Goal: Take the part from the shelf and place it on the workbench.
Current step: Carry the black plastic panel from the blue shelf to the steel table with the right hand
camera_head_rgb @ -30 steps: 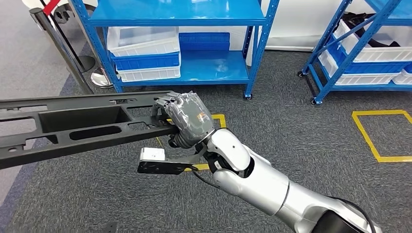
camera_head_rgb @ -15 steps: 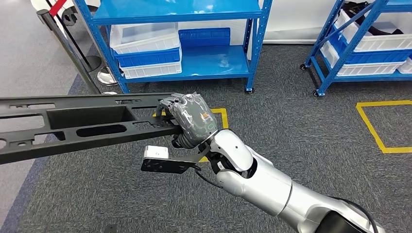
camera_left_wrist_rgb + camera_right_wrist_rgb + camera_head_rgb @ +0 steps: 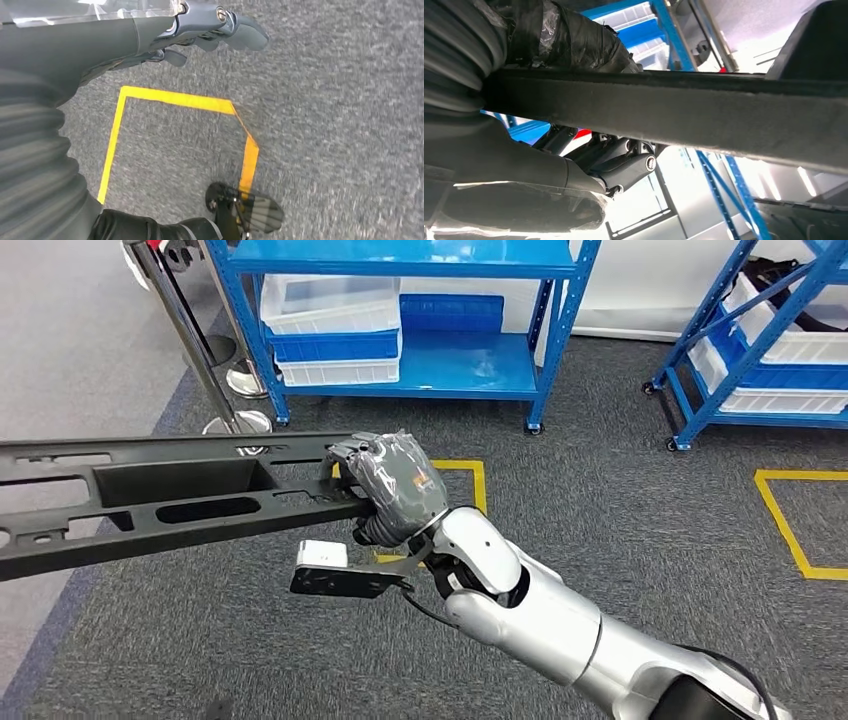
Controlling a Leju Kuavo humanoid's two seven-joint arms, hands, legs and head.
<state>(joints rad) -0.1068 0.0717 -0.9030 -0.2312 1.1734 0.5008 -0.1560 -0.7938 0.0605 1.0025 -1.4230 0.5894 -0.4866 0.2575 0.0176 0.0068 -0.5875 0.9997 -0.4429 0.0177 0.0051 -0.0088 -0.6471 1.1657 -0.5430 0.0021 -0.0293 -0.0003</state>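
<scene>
A long black frame-like part (image 3: 150, 495) with slots and cut-outs hangs level over the carpet and runs off the left edge of the head view. My right hand (image 3: 395, 485), wrapped in a grey cover, grips its right end from the side. In the right wrist view the part's bar (image 3: 674, 110) crosses the picture, with my right hand's fingers (image 3: 624, 165) curled under it. My left hand (image 3: 190, 30) hangs above the carpet with its fingers apart and nothing in it.
A blue shelf (image 3: 560, 330) with white and blue bins (image 3: 330, 305) stands ahead, and a second blue shelf (image 3: 740, 340) at the right. A metal stanchion post (image 3: 200, 330) stands at the left. Yellow tape squares (image 3: 790, 530) mark the grey carpet.
The whole scene has slid to the right in the picture, so the camera has turned left. My right hand and the part keep the same place in view.
</scene>
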